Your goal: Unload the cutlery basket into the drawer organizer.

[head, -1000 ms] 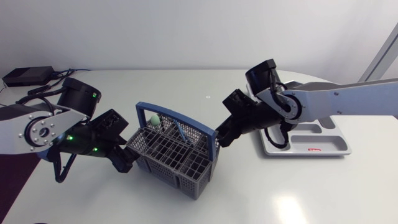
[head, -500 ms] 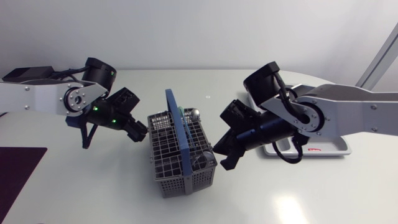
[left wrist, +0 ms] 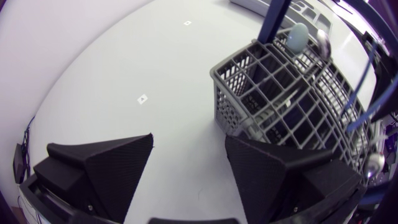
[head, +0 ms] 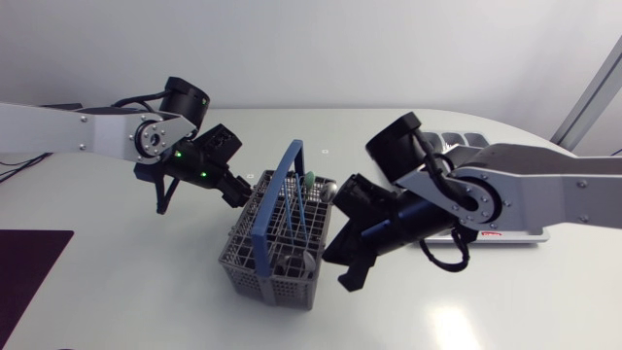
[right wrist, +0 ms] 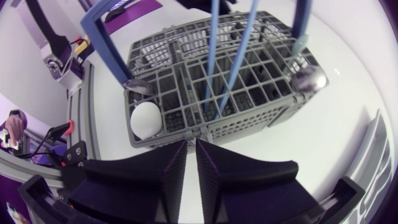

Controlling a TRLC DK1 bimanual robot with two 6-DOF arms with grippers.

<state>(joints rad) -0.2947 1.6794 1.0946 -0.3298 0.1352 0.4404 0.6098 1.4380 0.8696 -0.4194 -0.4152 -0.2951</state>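
One grey cutlery basket [head: 277, 282] stands on the white bench [head: 117, 292] near the middle, turned corner-on in the head view, with its blue handle [head: 275, 199] upright over it. Loaded: a pale round-headed spoon [right wrist: 146, 119] sits in a corner cell. A metal spoon [right wrist: 309, 79] is at the other end of that same side wall. A second metal spoon [right wrist: 137, 85] is by the foot of the handle. Two blue-handled pieces [right wrist: 239, 56] stand in the middle cells, lower ends hidden in the mesh.

Right fingers [right wrist: 149, 177] sit at that side wall, the one facing the drawer organizer [head: 520, 233]. They are closed to a thin slit with nothing between them. The tips are right at the wall's rim, can't tell if touching.

Left fingers [left wrist: 102, 168] are at the basket's opposite, far corner, spread wide and holding nothing. Only bench shows between them. One finger is just beside the basket's corner, contact unclear.

Left arm [head: 87, 136] comes in from the left edge along the back of the bench. Right arm [head: 525, 190] comes in from the right and passes over the organizer.

The organizer is a light grey tray lying flat on the bench, well apart from the basket on the right-arm side. The arm covers most of it; a few compartments show at its far end and along its near edge. Two small markers [left wrist: 142, 98] lie on the bench beyond the left fingers, apart from the basket
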